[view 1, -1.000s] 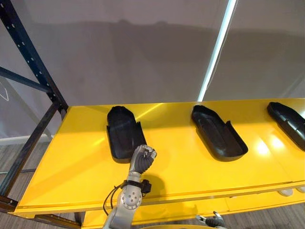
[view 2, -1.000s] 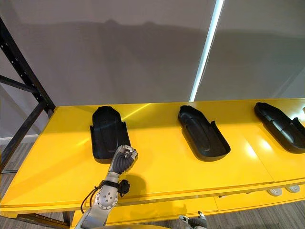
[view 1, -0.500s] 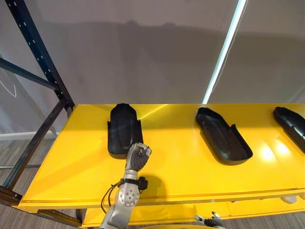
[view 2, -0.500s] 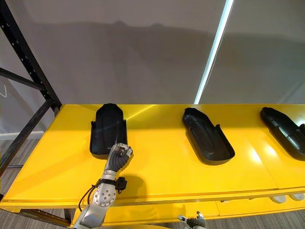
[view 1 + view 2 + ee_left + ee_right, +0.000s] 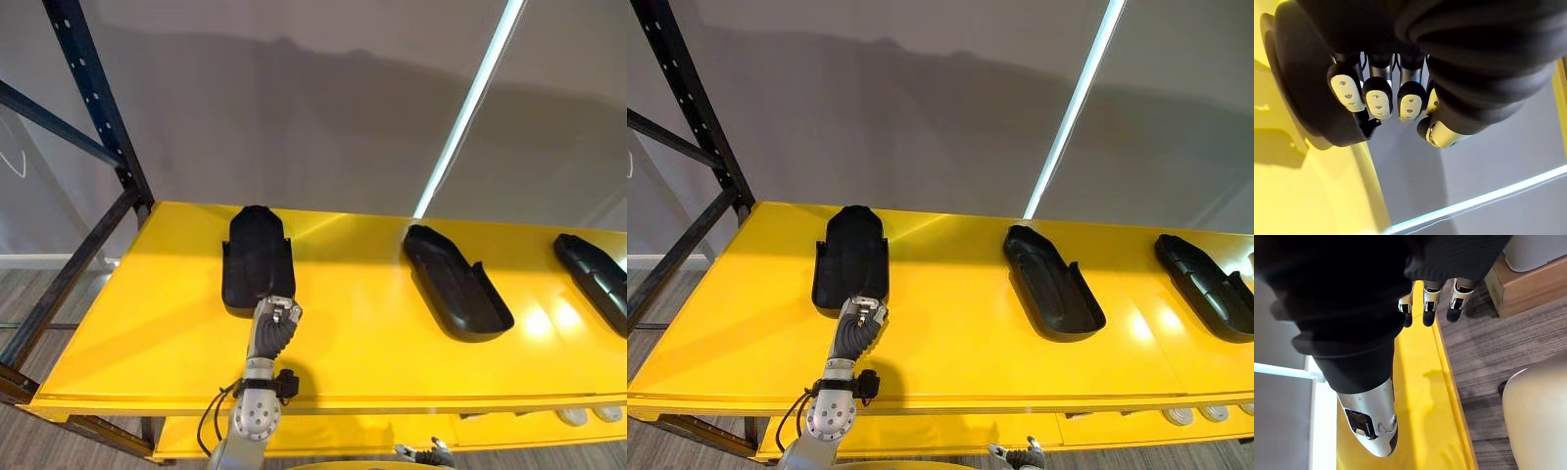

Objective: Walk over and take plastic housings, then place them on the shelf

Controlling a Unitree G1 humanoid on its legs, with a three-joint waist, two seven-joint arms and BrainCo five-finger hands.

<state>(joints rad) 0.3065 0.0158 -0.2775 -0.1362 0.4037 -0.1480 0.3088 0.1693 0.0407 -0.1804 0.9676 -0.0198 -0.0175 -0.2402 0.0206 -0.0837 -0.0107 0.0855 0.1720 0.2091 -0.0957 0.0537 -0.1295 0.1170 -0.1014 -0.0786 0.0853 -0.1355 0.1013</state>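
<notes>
Three black plastic housings lie on the yellow shelf [image 5: 362, 328]: a left one [image 5: 257, 257], a middle one [image 5: 457, 296] and a right one [image 5: 593, 282] at the view's edge. My left hand [image 5: 274, 325] rests over the shelf just in front of the left housing's near end, with its fingers curled into a fist and nothing in them. The left wrist view shows those curled fingertips [image 5: 1378, 98] with the housing [image 5: 1298, 83] lying past them. My right hand [image 5: 1015, 454] hangs low by the shelf's front edge, its fingers [image 5: 1430, 308] relaxed and holding nothing.
A dark blue rack upright [image 5: 93, 108] with cross braces stands at the shelf's left end. A grey wall runs behind the shelf. Below it lies a lower yellow level with white items [image 5: 588, 414]. A cardboard box [image 5: 1533, 279] sits on the wood-pattern floor.
The whole view has shifted, so the camera has moved. My left hand stays in a fist, still at the right corner of the left housing's near end.
</notes>
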